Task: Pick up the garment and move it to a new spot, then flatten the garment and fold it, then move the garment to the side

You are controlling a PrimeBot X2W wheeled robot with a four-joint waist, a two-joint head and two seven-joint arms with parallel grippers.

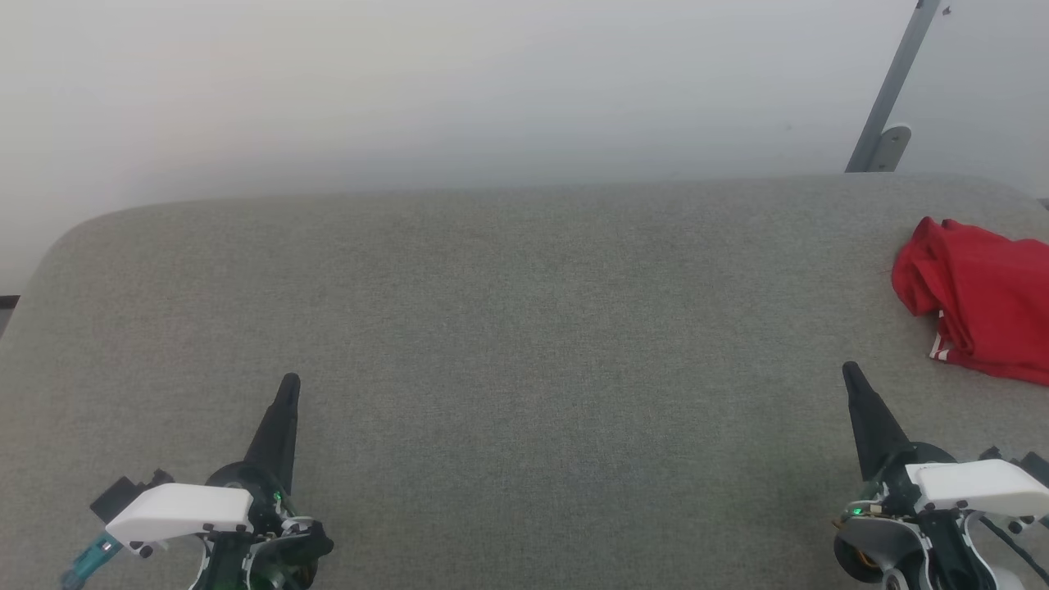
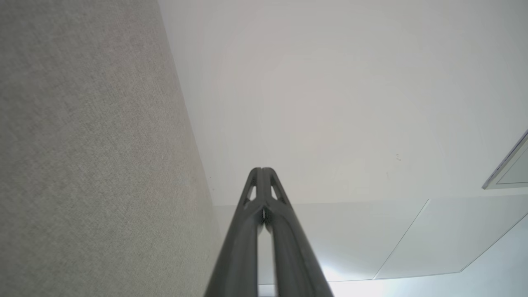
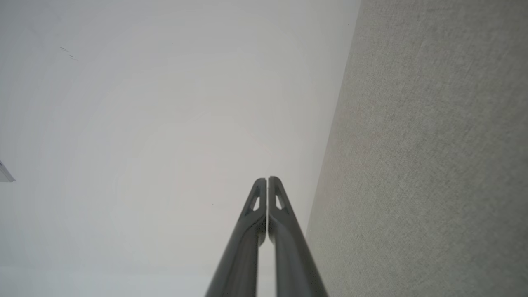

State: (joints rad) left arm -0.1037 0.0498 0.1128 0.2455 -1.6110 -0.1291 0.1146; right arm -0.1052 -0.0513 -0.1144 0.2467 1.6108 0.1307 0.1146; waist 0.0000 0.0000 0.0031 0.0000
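You had a wide grey cloth-covered table in front of you, running back to a plain pale wall. Your garment lay in a crumpled red heap at the table's right side, partly cut off by the frame, with a bit of white-striped trim showing at its near edge. Your right gripper sat near it but apart from it, fingers pressed together on nothing. Your left gripper was well away at the lower left, likewise closed and empty. A grey metal strut slanted up the wall at the top right.
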